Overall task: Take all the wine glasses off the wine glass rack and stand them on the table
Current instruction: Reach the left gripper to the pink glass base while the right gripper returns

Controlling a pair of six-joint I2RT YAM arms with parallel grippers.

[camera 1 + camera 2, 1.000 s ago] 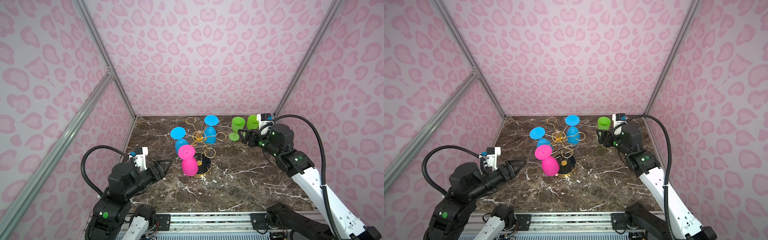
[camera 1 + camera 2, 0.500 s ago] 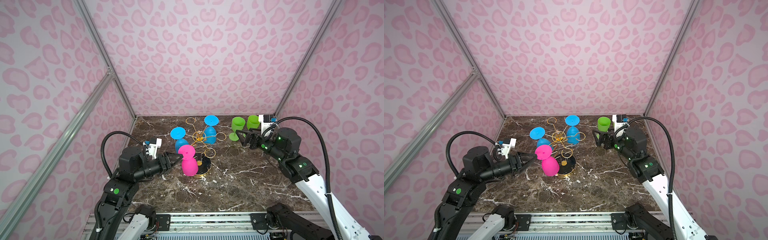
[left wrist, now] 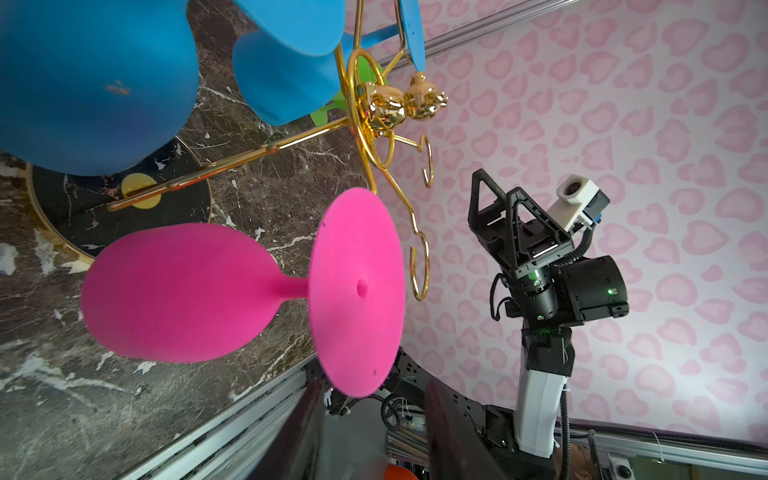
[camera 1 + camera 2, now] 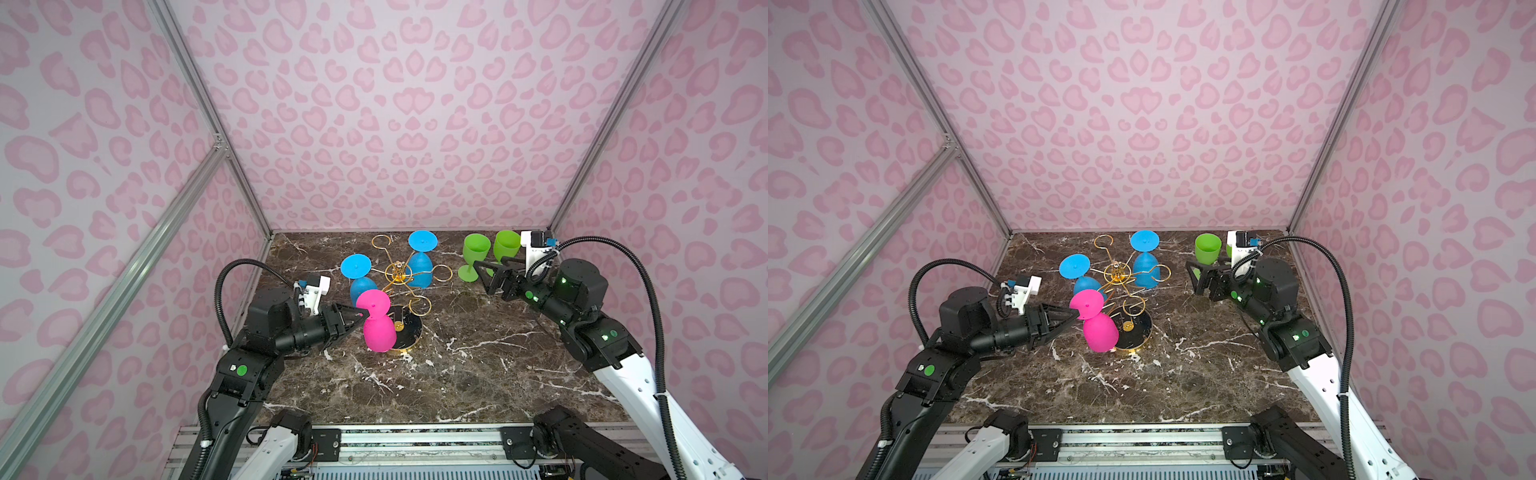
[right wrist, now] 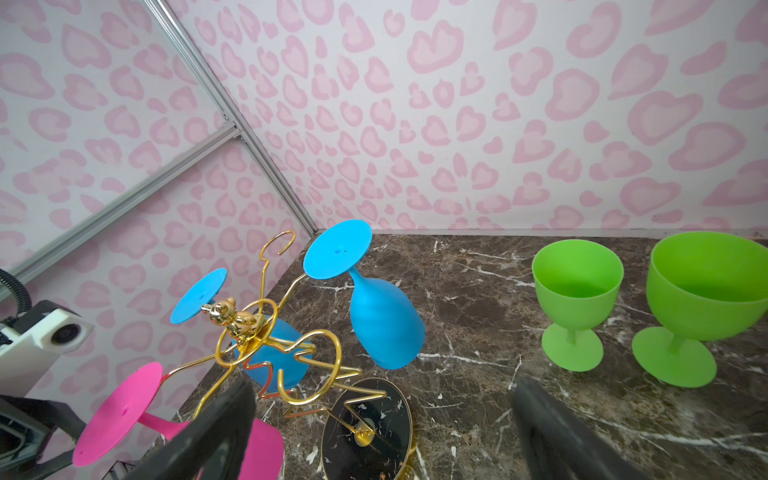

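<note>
Around the whole cell: I saw walls (image 4: pixel 415 104) papered in pink leopard spots, with grey metal struts at the corners.
Marble table: a dark brown marble table (image 4: pixel 457 374) with white veins filled the floor in both top views.
Arms: the left arm (image 4: pixel 249 365) extended from the near left towards the middle. The right arm (image 4: pixel 602 340) extended from the near right towards the far right corner.
Wine glass rack: the gold wire wine glass rack (image 4: pixel 398 274) stood upright near the middle of the table on its round black base, with hooked arms fanning out from the post.
Pink wine glass: the pink wine glass (image 4: pixel 378 328) hung bowl-down and tilted on the rack's near-left arm. I could not tell whether its bowl touched the table.
Blue glasses: the far blue wine glass (image 4: pixel 420 264) and the left blue wine glass (image 4: pixel 361 286) also hung bowl-down on the rack.
Green glasses: two green wine glasses (image 4: pixel 473 253) stood upright side by side on the table at the far right, off the rack.
Left gripper: the left gripper (image 4: pixel 360 315) pointed at the pink foot with its jaws partly apart. I saw no grip, and could not tell whether a finger touched the rim.
Right gripper: the right gripper (image 4: pixel 492 266) was spread wide and held nothing, well above the table and short of the green glasses.
</note>
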